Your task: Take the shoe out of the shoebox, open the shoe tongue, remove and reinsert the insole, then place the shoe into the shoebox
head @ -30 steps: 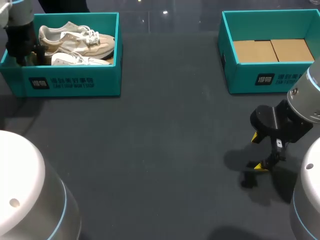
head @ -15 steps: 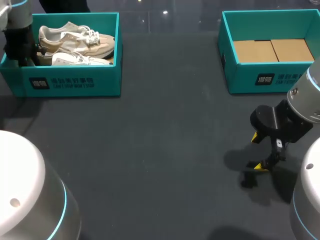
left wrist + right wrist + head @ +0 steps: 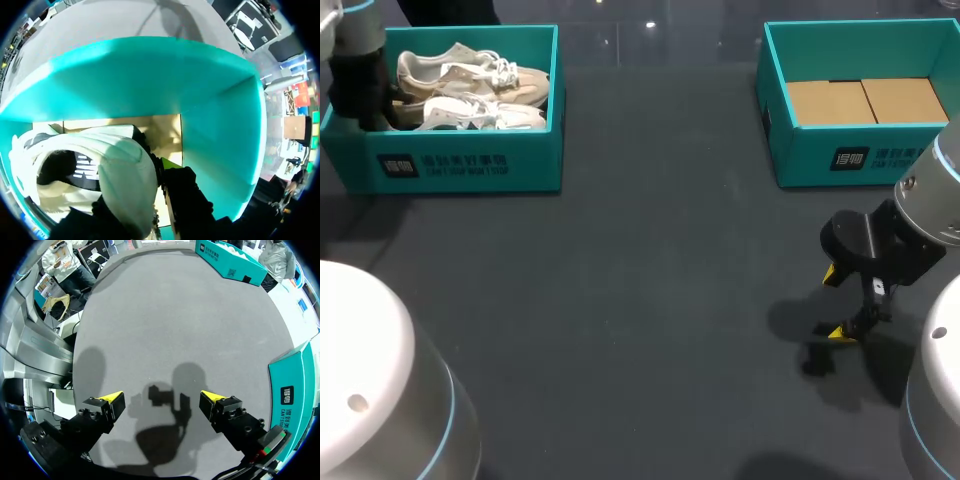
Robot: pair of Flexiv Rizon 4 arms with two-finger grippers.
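Note:
A white shoe lies in the teal shoebox at the table's far left, beside a beige shoe. My left gripper reaches into the box's left end. In the left wrist view the white shoe's heel sits between the fingers of my left gripper, which is shut on it; one yellow fingertip shows beside the heel, the other is hidden under the shoe. The box's teal wall rises ahead. My right gripper hangs open over bare table at the near right, holding nothing.
A second teal shoebox with brown cardboard in its bottom stands at the far right. Its corner shows beside the right gripper. Grey table stretches between the two boxes.
My left gripper has closed on the white shoe's heel, and that shoe has shifted and risen a little within the box. The right arm has kept still.

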